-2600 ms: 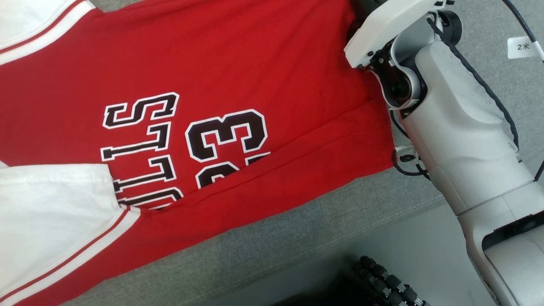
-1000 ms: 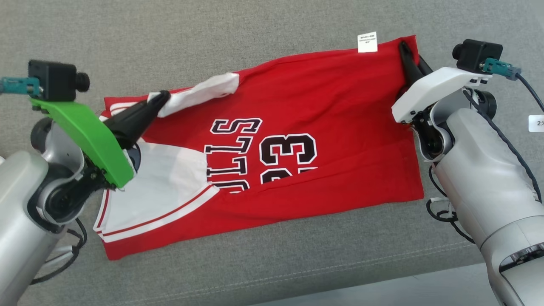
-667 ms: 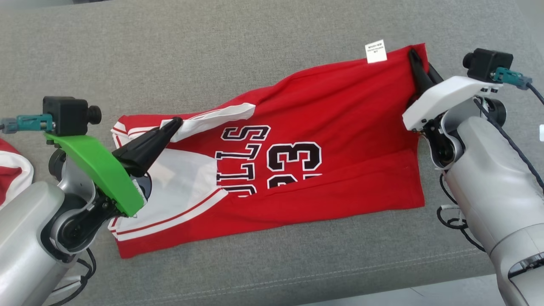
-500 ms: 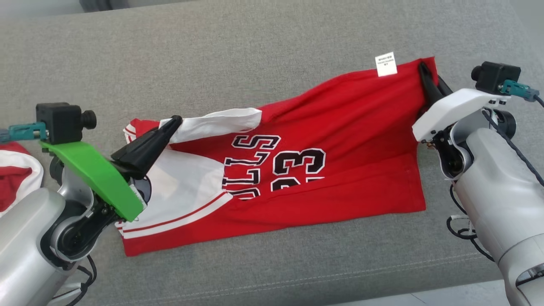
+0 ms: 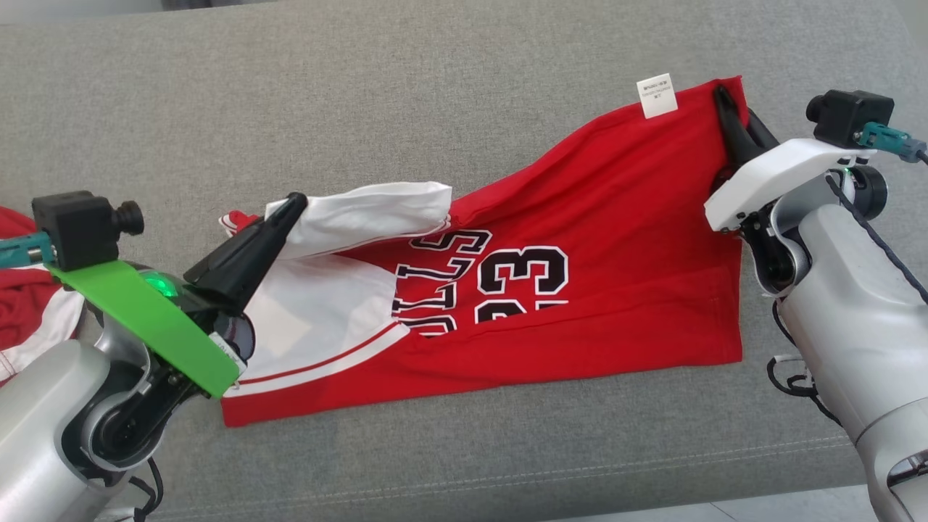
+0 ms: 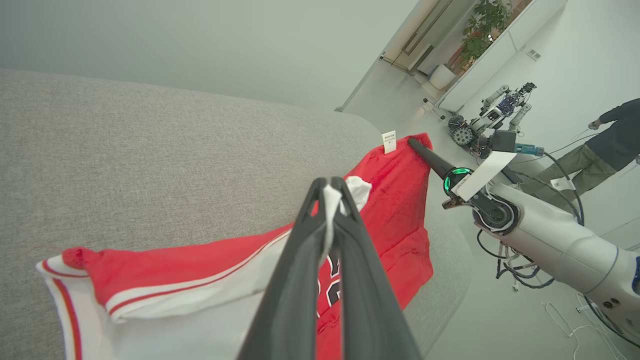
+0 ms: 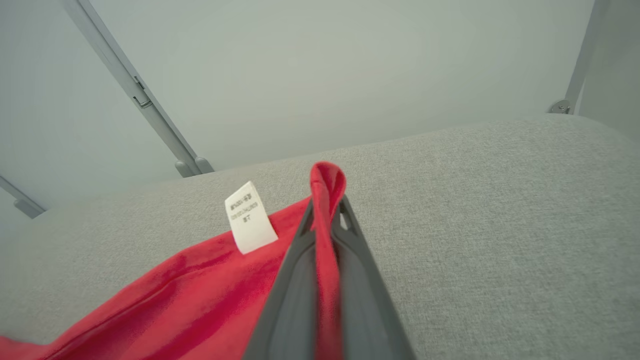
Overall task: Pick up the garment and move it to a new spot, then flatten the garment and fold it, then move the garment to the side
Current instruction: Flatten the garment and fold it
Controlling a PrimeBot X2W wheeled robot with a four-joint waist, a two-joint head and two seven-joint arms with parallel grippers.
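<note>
A red jersey (image 5: pixel 594 239) with white sleeves and black lettering lies stretched across the grey sofa seat (image 5: pixel 362 94). My left gripper (image 5: pixel 293 203) is shut on its white sleeve (image 5: pixel 370 210), lifting that edge off the cushion. The pinched white cloth (image 6: pixel 330 200) sits between the dark fingers in the left wrist view. My right gripper (image 5: pixel 723 98) is shut on the red hem corner at the far right, next to a white label (image 5: pixel 656 96). In the right wrist view a fold of red cloth (image 7: pixel 327 182) sticks up past the closed fingertips, the label (image 7: pixel 248 217) hanging just left.
Another red and white garment (image 5: pixel 22 319) lies at the left edge behind my left arm. The sofa's front edge (image 5: pixel 507 486) runs along the bottom. In the left wrist view a person (image 6: pixel 600 150) and another robot (image 6: pixel 495 107) stand on the pale floor beyond the sofa.
The camera pulled back and kept shifting. Both grippers stayed shut on the jersey; its far edge has risen off the cushion, the right corner lifted and the white sleeve pulled up higher and spread.
</note>
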